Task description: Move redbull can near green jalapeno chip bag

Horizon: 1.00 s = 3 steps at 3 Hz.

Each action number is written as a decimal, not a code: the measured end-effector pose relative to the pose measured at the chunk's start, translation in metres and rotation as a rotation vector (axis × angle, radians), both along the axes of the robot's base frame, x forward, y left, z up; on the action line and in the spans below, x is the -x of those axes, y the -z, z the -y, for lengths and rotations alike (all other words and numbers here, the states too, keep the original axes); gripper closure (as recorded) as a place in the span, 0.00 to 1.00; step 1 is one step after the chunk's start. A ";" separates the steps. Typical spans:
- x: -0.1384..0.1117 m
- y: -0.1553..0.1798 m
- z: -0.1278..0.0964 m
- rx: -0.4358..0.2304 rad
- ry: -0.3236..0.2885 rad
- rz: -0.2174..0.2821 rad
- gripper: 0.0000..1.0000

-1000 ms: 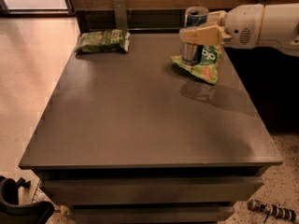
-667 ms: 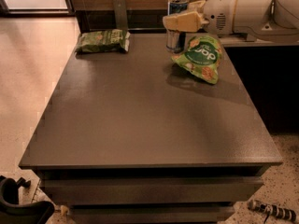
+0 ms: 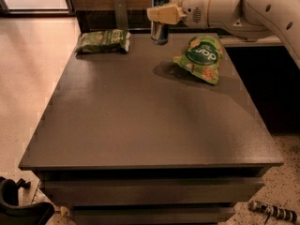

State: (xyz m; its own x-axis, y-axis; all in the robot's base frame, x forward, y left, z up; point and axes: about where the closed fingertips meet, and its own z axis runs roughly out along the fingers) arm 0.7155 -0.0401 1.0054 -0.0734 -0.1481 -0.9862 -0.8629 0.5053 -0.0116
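Gripper jaws clasp the redbull can over the far table edge.

Office break area (likely); dark counter, speckled floor; gripper clasps redbull can above counter's rear.

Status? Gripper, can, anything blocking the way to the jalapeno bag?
Gripper shut on redbull can, upright, lifted off table. Green jalapeno chip bag lies view-left, apart. Nothing between; pop bag on other side.

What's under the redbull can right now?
Only bare table. The pincer holds the redbull can apparently raised near the back edge. The can's underside and pincer-covered middle are hidden.
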 end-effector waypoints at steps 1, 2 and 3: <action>-0.023 0.007 -0.005 0.003 0.000 -0.005 1.00; -0.074 0.022 -0.022 -0.021 0.013 0.003 1.00; -0.117 0.043 -0.037 -0.013 0.045 -0.001 1.00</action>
State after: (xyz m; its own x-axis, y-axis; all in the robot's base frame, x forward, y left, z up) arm 0.8322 -0.0035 0.9628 -0.0808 -0.1314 -0.9880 -0.8395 0.5434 -0.0036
